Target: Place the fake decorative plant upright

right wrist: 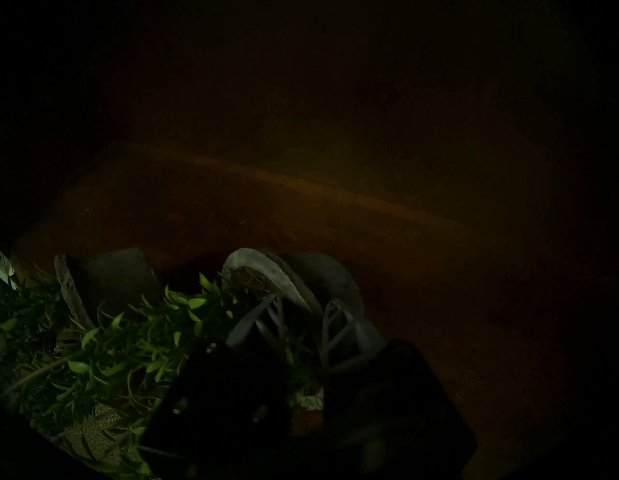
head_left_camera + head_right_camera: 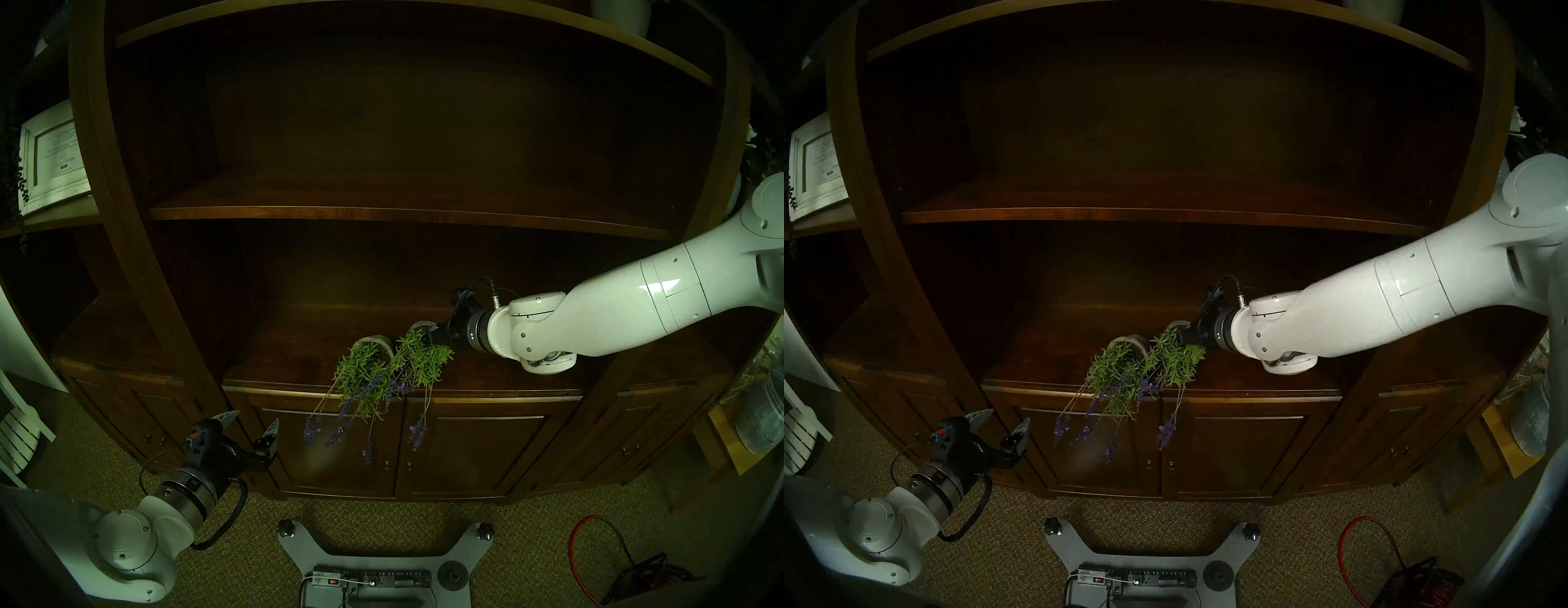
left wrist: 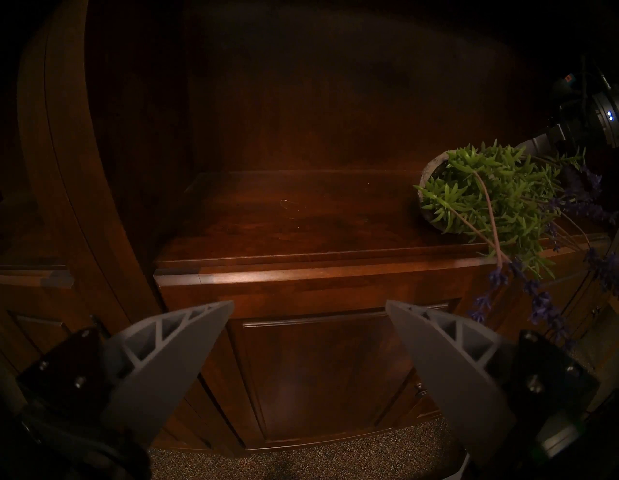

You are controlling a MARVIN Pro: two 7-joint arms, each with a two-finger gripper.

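looks like the grab step: right gripper [image 1: 298, 311] pinches the rim of the right-hand tipped pot [image 1: 268, 278], left gripper [image 2: 250, 420] idle and wide open, next it probably needs lifting and tilting upright

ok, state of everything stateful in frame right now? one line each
right potted plant: tipped on its side, flower stems hanging over the cabinet edge
left potted plant: also tipped on its side
right gripper: fingers closed around the right pot's rim
left gripper: open, empty, in front of the lower cabinet
cabinet doors: shut
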